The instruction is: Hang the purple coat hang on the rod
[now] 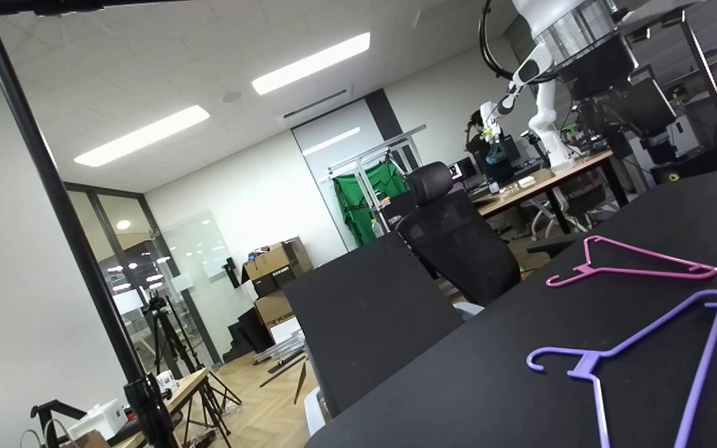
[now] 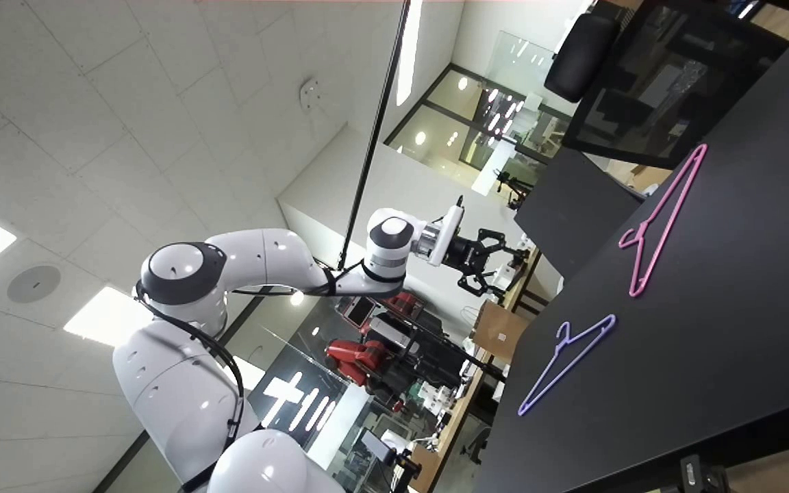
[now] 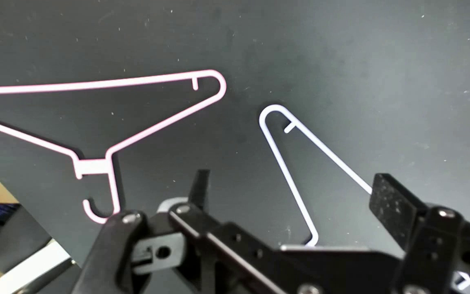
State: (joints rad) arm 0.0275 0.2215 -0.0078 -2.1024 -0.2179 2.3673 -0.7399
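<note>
The purple coat hang lies flat on the black table in both exterior views (image 1: pixel 585 364) (image 2: pixel 561 344). It also shows in the wrist view (image 3: pixel 288 176), where the gripper hides its neck, hook and part of its long bar. My gripper (image 3: pixel 296 188) is open and empty above it, fingers spread wide. In an exterior view the gripper (image 2: pixel 512 274) hangs in the air, apart from the table. The rod (image 1: pixel 66 5) is cut off at the top left of an exterior view. It bears no hanger in the part that shows.
A pink hanger (image 1: pixel 645 272) lies on the table beside the purple one; it shows in the wrist view (image 3: pixel 92 166) too. The rack's black pole (image 1: pixel 53 180) stands at the left. A black chair (image 1: pixel 458 230) and a dark panel (image 1: pixel 371 311) stand by the table's edge.
</note>
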